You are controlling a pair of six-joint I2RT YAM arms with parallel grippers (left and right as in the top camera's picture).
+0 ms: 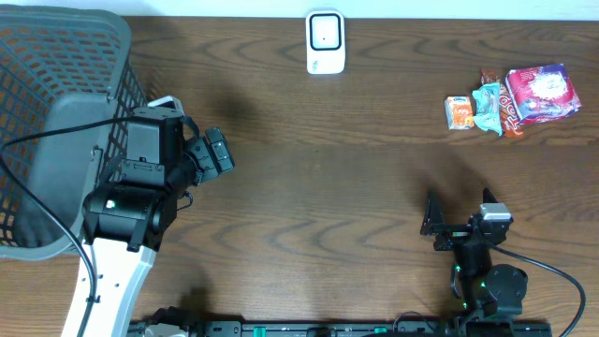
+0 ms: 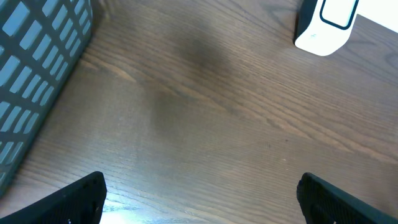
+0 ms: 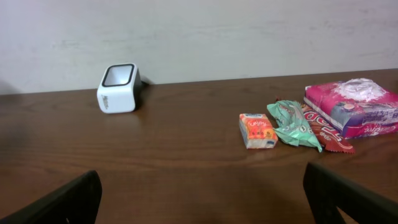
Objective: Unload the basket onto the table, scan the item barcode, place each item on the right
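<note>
With left gripper [image 1: 217, 152] and right gripper [image 1: 434, 223] spread wide and empty, pickup is not yet begun; the small orange packet [image 1: 459, 112] must be grasped for the white plastic scanner [image 1: 325, 42].

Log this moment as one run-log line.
left end effector: open, empty | right end effector: open, empty | barcode scanner: rear centre | snack packets: ungrasped, far right

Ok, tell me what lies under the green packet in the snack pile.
A red-brown wrapper lies partly under the green packet; its other side is tucked beneath the pink pack. Its covered part, and whatever is printed there, cannot be seen.
</note>
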